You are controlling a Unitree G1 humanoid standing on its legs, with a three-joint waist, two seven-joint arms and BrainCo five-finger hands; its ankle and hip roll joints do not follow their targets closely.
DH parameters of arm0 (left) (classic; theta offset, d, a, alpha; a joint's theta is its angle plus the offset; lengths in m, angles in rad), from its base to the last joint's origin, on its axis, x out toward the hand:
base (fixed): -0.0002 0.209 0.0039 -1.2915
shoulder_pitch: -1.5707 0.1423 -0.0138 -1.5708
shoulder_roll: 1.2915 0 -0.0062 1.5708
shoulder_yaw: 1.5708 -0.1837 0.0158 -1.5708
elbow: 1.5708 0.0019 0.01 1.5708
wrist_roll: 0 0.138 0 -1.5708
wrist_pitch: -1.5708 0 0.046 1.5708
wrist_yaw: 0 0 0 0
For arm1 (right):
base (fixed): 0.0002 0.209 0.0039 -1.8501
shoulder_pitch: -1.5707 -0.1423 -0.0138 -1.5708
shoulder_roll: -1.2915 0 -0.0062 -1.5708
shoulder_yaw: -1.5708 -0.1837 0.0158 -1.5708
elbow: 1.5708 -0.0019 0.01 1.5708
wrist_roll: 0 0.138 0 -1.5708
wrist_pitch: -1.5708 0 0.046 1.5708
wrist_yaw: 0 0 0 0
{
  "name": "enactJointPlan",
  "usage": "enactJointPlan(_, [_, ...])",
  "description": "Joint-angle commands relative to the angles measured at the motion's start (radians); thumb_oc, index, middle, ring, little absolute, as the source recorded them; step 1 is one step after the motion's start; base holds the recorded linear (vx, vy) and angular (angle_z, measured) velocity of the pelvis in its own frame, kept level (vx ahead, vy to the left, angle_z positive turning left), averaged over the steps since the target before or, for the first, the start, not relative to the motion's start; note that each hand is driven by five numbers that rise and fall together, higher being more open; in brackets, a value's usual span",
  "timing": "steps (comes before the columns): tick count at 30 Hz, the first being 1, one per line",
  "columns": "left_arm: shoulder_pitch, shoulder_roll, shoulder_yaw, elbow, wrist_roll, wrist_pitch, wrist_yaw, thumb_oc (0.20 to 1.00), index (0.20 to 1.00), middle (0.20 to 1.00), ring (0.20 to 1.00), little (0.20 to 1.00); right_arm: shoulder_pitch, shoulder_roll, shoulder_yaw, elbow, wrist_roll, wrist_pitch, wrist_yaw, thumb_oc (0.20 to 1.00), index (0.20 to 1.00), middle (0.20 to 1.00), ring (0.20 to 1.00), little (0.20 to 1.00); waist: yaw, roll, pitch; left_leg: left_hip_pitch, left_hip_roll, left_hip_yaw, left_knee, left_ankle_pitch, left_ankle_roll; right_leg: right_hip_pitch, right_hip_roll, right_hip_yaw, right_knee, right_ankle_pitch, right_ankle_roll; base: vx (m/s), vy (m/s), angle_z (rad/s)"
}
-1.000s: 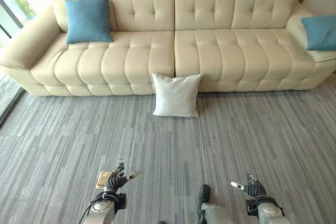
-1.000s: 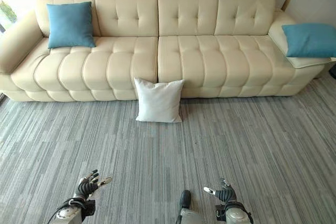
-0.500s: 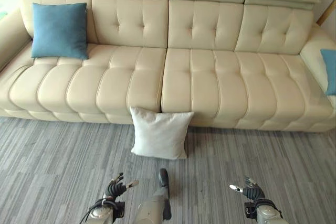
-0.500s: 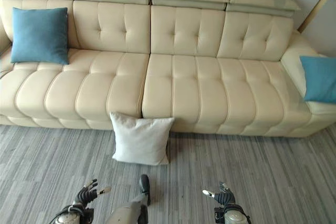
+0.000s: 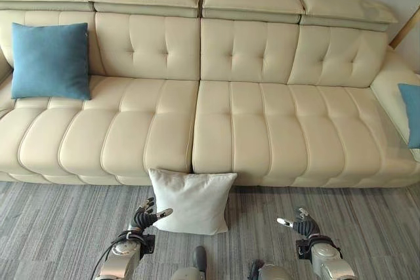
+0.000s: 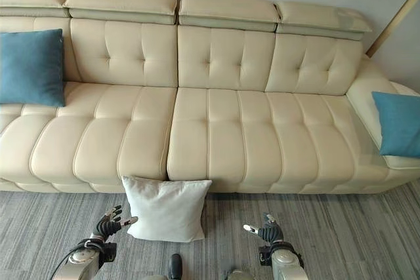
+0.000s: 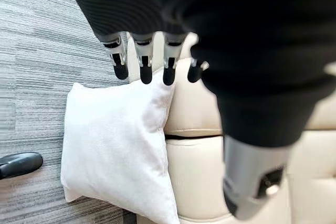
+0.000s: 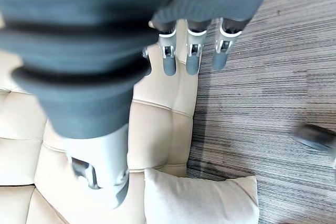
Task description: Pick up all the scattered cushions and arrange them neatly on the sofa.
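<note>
A cream tufted sofa [image 5: 216,116] spans the view with one blue cushion [image 5: 50,61] at 10 o'clock and another blue cushion [image 6: 398,123] at 3 o'clock, a white cushion [image 5: 191,201] leans against its front on the grey carpet [image 5: 59,227] at 6 o'clock, and the left hand [image 5: 146,218] beside it and the right hand [image 5: 299,225] both hang empty, fingers relaxed.

cushion [image 5: 191,200] on carpet [image 5: 59,227], against sofa [image 5: 236,116]

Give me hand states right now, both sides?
Left hand: open, holding nothing, beside the white cushion on the floor.
Right hand: open, holding nothing, above the carpet.
</note>
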Motion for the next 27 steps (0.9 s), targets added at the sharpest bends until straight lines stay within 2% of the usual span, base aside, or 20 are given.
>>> enactJointPlan(1, [0.007,0.005,0.015,-0.049,0.048,-0.034,-0.001,1.0,1.0,1.0,1.0,1.0,-0.019,-0.05,-0.013,-0.014,-0.013,-0.015,-0.011,1.0,1.0,1.0,1.0,1.0,0.007,0.008,0.003,0.024,0.072,0.096,0.017,-0.078,-0.098,0.14,0.04,-0.041,-0.044,-0.059,0.014,0.08,-0.146,-0.27])
enactJointPlan(6, [0.018,-0.013,0.013,-0.039,0.045,-0.033,-0.007,1.0,1.0,1.0,1.0,1.0,-0.016,-0.058,-0.006,-0.011,-0.012,-0.015,-0.007,1.0,1.0,1.0,1.0,1.0,0.001,0.012,-0.015,0.041,0.088,0.098,0.005,-0.063,-0.116,0.19,0.063,-0.038,-0.118,-0.056,0.003,0.04,-0.111,-0.19])
enactJointPlan(14, [0.022,-0.028,0.006,-0.024,0.04,-0.027,-0.009,1.0,1.0,1.0,1.0,1.0,-0.007,-0.071,0.003,-0.017,-0.017,-0.017,0.004,1.0,1.0,1.0,1.0,1.0,-0.011,0.03,-0.013,0.054,0.104,0.083,0.012,-0.052,-0.139,0.225,0.09,-0.032,-0.135,-0.081,-0.019,0.01,-0.092,0.0])
enactJointPlan(18, [0.008,-0.024,0.003,-0.034,0.022,-0.027,-0.001,1.0,1.0,1.0,1.0,1.0,-0.019,-0.084,0.005,-0.018,-0.011,-0.021,0.0,1.0,1.0,1.0,1.0,1.0,-0.007,0.026,0.022,-0.024,0.115,0.056,0.143,-0.068,-0.151,0.212,0.086,-0.04,-0.12,-0.095,-0.036,-0.1,-0.06,0.13])
enactJointPlan(19, [-0.004,-0.023,0.002,-0.038,0.01,-0.03,-0.001,1.0,1.0,1.0,1.0,1.0,-0.027,-0.098,0.01,-0.009,-0.016,-0.022,-0.003,1.0,1.0,1.0,1.0,1.0,0.002,0.017,0.043,-0.066,0.118,0.022,0.209,-0.084,-0.165,0.203,0.078,-0.045,-0.108,-0.098,-0.048,-0.14,-0.02,0.22])
enactJointPlan(20, [-0.005,-0.023,0.002,-0.038,0.01,-0.03,-0.001,1.0,1.0,1.0,1.0,1.0,-0.027,-0.098,0.01,-0.009,-0.016,-0.022,-0.003,1.0,1.0,1.0,1.0,1.0,0.0,0.017,0.041,-0.071,0.119,0.02,0.213,-0.086,-0.165,0.201,0.079,-0.047,-0.108,-0.098,-0.048,-0.11,0.037,0.33])
enactJointPlan(21, [-0.013,-0.025,0.001,-0.038,0.007,-0.031,0.002,1.0,1.0,1.0,1.0,1.0,-0.031,-0.105,0.008,-0.008,-0.019,-0.024,-0.006,1.0,1.0,1.0,1.0,1.0,-0.001,0.009,0.045,-0.078,0.138,0.021,0.231,-0.091,-0.17,0.196,0.071,-0.056,-0.103,-0.098,-0.05,0.02,0.119,0.34])
enactJointPlan(22, [-0.008,-0.027,0.001,-0.049,0.005,-0.029,0.004,1.0,1.0,1.0,1.0,1.0,-0.026,-0.113,0.002,-0.007,-0.018,-0.019,-0.008,1.0,1.0,1.0,1.0,1.0,-0.008,0.004,0.037,-0.049,0.189,0.05,0.211,-0.1,-0.175,0.201,0.064,-0.066,-0.101,-0.107,-0.039,-0.03,0.121,0.29])
enactJointPlan(23, [-0.007,-0.027,0.001,-0.051,0.005,-0.029,0.004,1.0,1.0,1.0,1.0,1.0,-0.025,-0.113,0.002,-0.008,-0.018,-0.019,-0.008,1.0,1.0,1.0,1.0,1.0,-0.005,0.004,0.043,-0.049,0.19,0.06,0.208,-0.084,-0.17,0.197,0.063,-0.07,-0.098,-0.098,-0.044,0.05,0.23,0.23])
enactJointPlan(24, [-0.003,-0.027,0.004,-0.046,0.009,-0.029,0.009,1.0,1.0,1.0,1.0,1.0,-0.009,-0.117,-0.01,-0.002,-0.014,-0.014,-0.007,1.0,1.0,1.0,1.0,1.0,-0.017,0.002,0.029,-0.027,0.261,0.1,0.168,-0.053,-0.191,0.2,0.053,-0.085,-0.096,-0.11,-0.029,0.02,0.242,0.32])
enactJointPlan(25, [-0.005,-0.026,0.004,-0.041,0.011,-0.03,0.01,1.0,1.0,1.0,1.0,1.0,0.0,-0.12,-0.018,0.0,-0.012,-0.013,-0.006,1.0,1.0,1.0,1.0,1.0,-0.021,0.002,0.022,-0.027,0.294,0.115,0.141,-0.016,-0.203,0.196,0.045,-0.091,-0.092,-0.11,-0.024,0.02,0.235,0.46])
enactJointPlan(26, [-0.005,-0.026,0.004,-0.04,0.011,-0.031,0.01,1.0,1.0,1.0,1.0,1.0,0.001,-0.12,-0.018,-0.001,-0.011,-0.013,-0.006,1.0,1.0,1.0,1.0,1.0,-0.022,0.004,0.023,-0.031,0.296,0.121,0.135,0.002,-0.199,0.189,0.046,-0.1,-0.088,-0.102,-0.029,0.01,0.298,0.48])
enactJointPlan(27, [-0.008,-0.025,0.004,-0.037,0.005,-0.041,0.012,1.0,1.0,1.0,1.0,1.0,0.009,-0.121,-0.022,0.002,-0.007,-0.017,0.0,1.0,1.0,1.0,1.0,1.0,-0.026,0.008,0.014,-0.028,0.332,0.102,0.102,0.033,-0.22,0.188,0.031,-0.105,-0.081,-0.103,-0.018,0.02,0.323,0.51])
